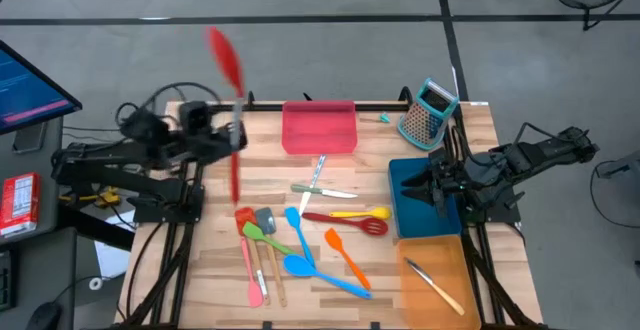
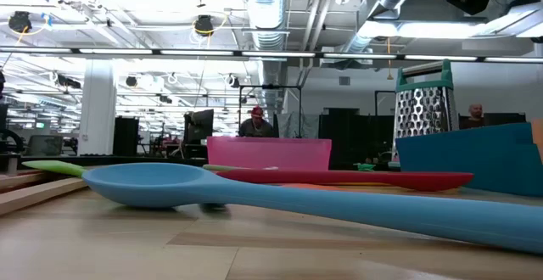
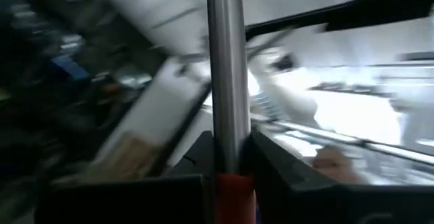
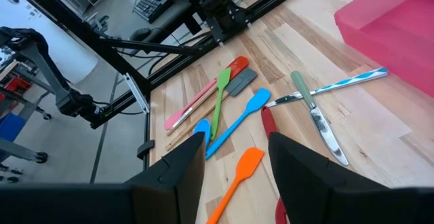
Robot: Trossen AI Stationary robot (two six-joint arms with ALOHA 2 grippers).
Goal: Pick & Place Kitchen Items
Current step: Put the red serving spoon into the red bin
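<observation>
Above the table's 9 o'clock edge, my left gripper [image 1: 236, 135] clamped a red utensil [image 1: 225, 55]; my right gripper [image 1: 432, 182] waited, fingers apart, over the blue tray [image 1: 412, 220].

- Pale wooden slat table [image 1: 420, 290]: matt, visible grain.
- Big blue plastic spoon [image 2: 254, 191]: smooth, soft sheen.
- Silver perforated metal box grater [image 2: 422, 110]: shiny.
- Red-handled utensil's steel shaft [image 3: 227, 75]: polished.
</observation>
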